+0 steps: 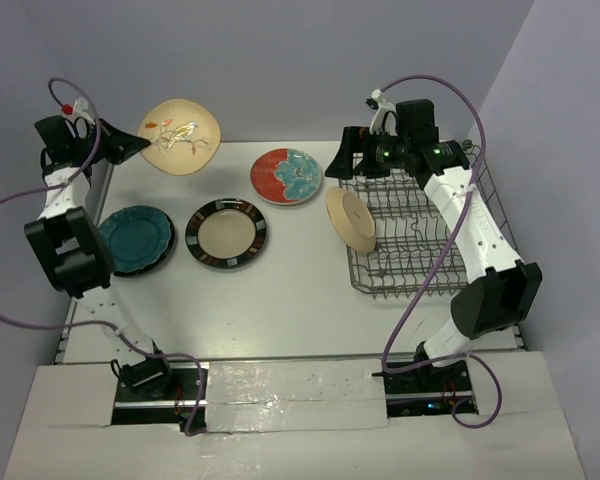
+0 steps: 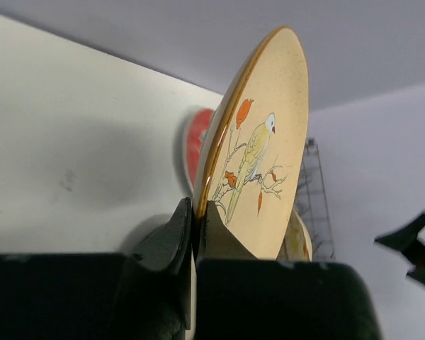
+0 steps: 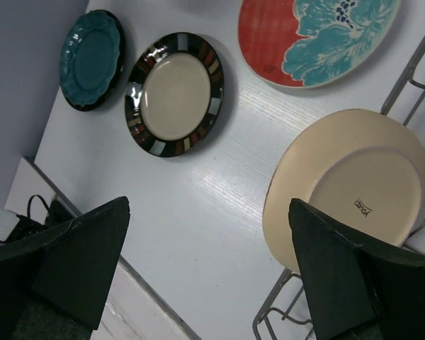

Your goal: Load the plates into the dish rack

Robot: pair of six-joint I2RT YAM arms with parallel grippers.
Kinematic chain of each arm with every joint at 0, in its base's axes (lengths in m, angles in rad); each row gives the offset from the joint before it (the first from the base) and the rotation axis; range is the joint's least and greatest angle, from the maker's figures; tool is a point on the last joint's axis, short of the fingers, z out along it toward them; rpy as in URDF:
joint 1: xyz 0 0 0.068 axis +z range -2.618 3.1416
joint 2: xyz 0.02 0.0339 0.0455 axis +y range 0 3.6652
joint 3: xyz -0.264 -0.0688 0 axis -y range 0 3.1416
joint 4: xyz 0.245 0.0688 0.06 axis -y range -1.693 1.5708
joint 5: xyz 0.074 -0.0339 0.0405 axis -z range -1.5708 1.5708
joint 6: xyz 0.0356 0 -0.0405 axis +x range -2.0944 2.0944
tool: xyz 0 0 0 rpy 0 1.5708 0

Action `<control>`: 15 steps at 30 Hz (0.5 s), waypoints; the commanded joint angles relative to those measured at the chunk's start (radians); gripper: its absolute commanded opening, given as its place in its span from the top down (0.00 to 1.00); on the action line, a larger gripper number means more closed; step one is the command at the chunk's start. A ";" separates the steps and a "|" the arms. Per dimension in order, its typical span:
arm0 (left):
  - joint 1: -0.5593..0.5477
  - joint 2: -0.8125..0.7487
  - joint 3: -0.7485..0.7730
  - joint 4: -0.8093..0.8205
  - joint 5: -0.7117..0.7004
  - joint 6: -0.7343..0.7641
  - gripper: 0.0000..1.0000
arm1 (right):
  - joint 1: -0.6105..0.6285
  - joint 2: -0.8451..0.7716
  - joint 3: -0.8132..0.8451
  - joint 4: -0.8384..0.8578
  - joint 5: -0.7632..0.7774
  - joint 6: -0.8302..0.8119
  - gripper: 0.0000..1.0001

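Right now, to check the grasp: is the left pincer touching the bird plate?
Touching. The left wrist view shows the left pincer shut on the rim of the bird plate, one finger pressed against each face.

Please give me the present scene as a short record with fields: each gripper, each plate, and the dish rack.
left gripper: jaws shut on the rim of the bird plate, held roughly face up off the table
right gripper: jaws open, holding nothing, by the rack's far left corner
dish rack: one plain beige plate standing tilted at its left end
red plate: flat on table
striped-rim plate: flat on table
teal plate: flat on table
plates not yet in rack: four
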 commanded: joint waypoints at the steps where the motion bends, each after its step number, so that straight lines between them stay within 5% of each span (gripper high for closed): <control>1: -0.082 -0.241 -0.061 -0.087 0.201 0.199 1.00 | 0.002 -0.022 0.071 0.052 -0.061 0.020 0.00; 8: -0.265 -0.472 -0.258 -0.346 0.214 0.475 1.00 | 0.074 -0.054 0.039 0.064 -0.103 0.002 0.00; 15: -0.460 -0.639 -0.436 -0.131 0.260 0.268 1.00 | 0.157 -0.072 -0.002 0.046 -0.103 -0.052 0.05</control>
